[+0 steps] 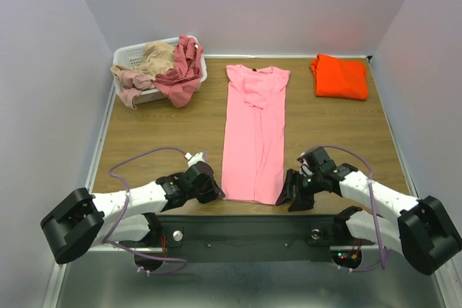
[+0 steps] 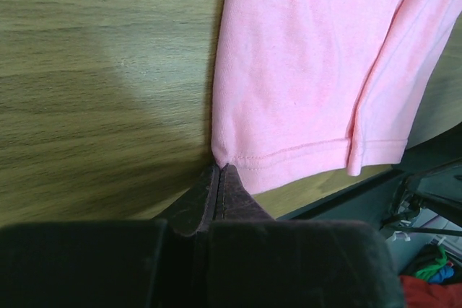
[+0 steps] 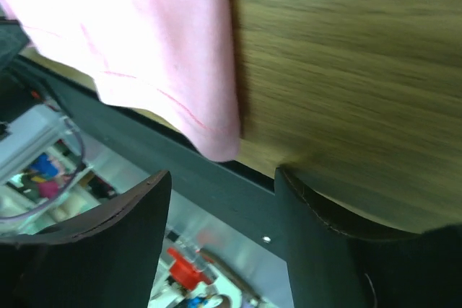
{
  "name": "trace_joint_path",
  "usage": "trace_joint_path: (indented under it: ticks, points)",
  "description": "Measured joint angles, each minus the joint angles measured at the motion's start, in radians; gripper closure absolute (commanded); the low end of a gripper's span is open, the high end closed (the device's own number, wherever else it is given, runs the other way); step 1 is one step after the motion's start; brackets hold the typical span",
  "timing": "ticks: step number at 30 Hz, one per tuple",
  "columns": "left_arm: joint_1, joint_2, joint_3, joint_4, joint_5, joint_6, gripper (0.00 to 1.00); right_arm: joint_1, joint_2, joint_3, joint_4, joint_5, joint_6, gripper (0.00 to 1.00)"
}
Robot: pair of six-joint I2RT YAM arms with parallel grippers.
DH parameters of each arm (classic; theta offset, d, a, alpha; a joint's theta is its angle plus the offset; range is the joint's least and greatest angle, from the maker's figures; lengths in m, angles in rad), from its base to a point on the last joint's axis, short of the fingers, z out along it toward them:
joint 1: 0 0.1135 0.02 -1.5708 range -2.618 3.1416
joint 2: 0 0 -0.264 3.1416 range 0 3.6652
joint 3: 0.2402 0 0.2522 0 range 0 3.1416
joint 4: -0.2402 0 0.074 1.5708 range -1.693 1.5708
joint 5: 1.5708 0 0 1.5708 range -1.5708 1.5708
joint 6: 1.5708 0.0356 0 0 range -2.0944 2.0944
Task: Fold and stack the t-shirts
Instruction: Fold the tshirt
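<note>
The pink t-shirt [image 1: 254, 135] lies as a long strip on the desk [image 1: 159, 128], hem near; with the left gripper [image 2: 219, 171] pinched on its left hem corner, the wide-open right gripper [image 3: 222, 174] should close on the right corner before both lift evenly.

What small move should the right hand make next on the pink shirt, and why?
Probably ease the right hand forward over the near right hem corner of the pink t-shirt and close. The left hand is shut on the near left corner, but the right hand's fingers stand apart, that corner just ahead of them, ungripped. With both corners held, the hem could be folded up.
</note>
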Motion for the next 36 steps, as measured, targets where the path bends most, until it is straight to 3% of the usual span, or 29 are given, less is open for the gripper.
trace_joint_path:
  ticks: [15, 20, 22, 23, 25, 29, 36]
  points:
    - [-0.012, 0.024, 0.008, 0.022, 0.003, -0.001, 1.0, 0.016, 0.114, -0.005, 0.136, 0.019, 0.075, 0.53]
    - [-0.013, 0.018, 0.006, 0.018, 0.003, -0.004, 1.0, 0.016, 0.133, -0.004, 0.156, 0.034, 0.094, 0.65]
    - [-0.015, 0.01, 0.005, 0.012, 0.003, -0.005, 1.0, 0.016, 0.14, -0.004, 0.159, 0.038, 0.098, 0.75]
    - [-0.017, 0.005, 0.004, 0.01, 0.003, -0.005, 1.0, 0.016, 0.144, -0.004, 0.163, 0.044, 0.1, 0.89]
    - [-0.017, -0.008, 0.002, 0.005, 0.003, -0.008, 1.0, 0.016, 0.156, -0.005, 0.174, 0.064, 0.104, 1.0]
    - [-0.018, -0.034, -0.012, 0.001, 0.005, -0.013, 1.0, 0.016, 0.157, -0.012, 0.193, 0.063, 0.11, 1.0]
    - [-0.04, -0.069, -0.027, -0.005, 0.029, -0.031, 1.0, 0.016, 0.005, -0.105, 0.205, 0.055, 0.121, 1.0]
